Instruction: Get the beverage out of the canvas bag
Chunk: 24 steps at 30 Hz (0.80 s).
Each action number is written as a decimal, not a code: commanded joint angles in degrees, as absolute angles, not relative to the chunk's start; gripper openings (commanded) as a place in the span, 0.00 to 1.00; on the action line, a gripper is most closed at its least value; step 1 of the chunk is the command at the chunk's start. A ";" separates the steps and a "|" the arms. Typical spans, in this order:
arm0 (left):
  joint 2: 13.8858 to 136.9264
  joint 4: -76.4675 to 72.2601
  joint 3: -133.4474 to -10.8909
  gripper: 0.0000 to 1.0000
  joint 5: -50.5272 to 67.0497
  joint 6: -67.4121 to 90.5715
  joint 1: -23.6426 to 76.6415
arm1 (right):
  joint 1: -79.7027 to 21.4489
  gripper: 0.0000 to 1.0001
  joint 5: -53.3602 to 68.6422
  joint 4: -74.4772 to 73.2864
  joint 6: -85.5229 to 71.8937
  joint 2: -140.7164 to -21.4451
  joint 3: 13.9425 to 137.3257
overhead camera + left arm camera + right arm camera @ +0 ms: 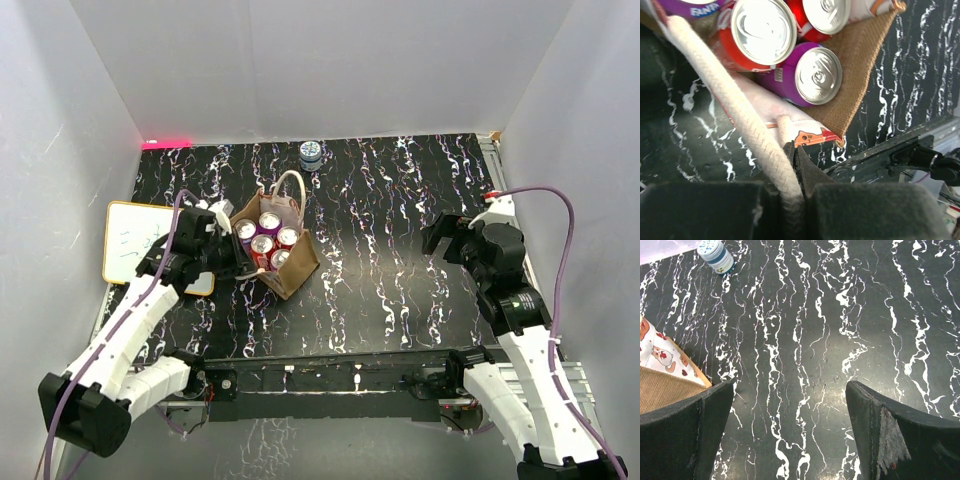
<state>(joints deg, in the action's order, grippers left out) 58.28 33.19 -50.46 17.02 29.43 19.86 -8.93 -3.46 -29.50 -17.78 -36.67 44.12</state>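
Tan canvas bag (300,270), left of table centre, holds red and purple cans (264,244). Left gripper (796,150) clamps its cream rope handle (725,85). Right gripper (790,405) gapes empty, well right. White board (135,240) lies left.

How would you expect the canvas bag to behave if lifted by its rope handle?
Probably heavy for its size: the canvas bag holds several cans. Pulled by one rope handle, its soft sides may sag and tilt.

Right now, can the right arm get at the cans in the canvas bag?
Probably yes: the right gripper is open, bare table lies between it and the canvas bag, and the cans stand uncovered; the left gripper only pinches a rope handle.
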 commanded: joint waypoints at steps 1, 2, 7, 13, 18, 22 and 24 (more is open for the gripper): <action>52.26 42.34 -50.49 0.00 11.76 28.81 20.32 | -8.85 0.98 -0.67 -25.91 -16.48 -37.30 44.38; 51.52 43.48 -50.86 0.00 9.57 28.83 20.24 | -8.83 0.98 -0.35 -25.81 -16.36 -37.46 44.26; 48.39 46.83 -50.55 0.00 6.25 29.04 20.29 | -9.33 0.98 2.12 -25.17 -16.31 -40.47 44.19; 46.51 47.18 -50.71 0.00 4.53 29.36 20.26 | -10.38 0.98 7.48 -25.02 -16.49 -46.55 45.11; 47.38 49.97 -51.43 0.00 3.15 29.94 20.33 | -14.23 0.98 11.30 -27.22 -20.51 -54.69 48.86; 47.54 49.81 -50.59 0.00 3.28 29.65 20.25 | -24.69 0.98 7.30 -27.04 -25.07 -60.18 53.49; 47.94 49.40 -50.72 0.00 3.65 29.45 20.22 | -29.29 0.98 5.42 -25.32 -27.05 -62.84 55.46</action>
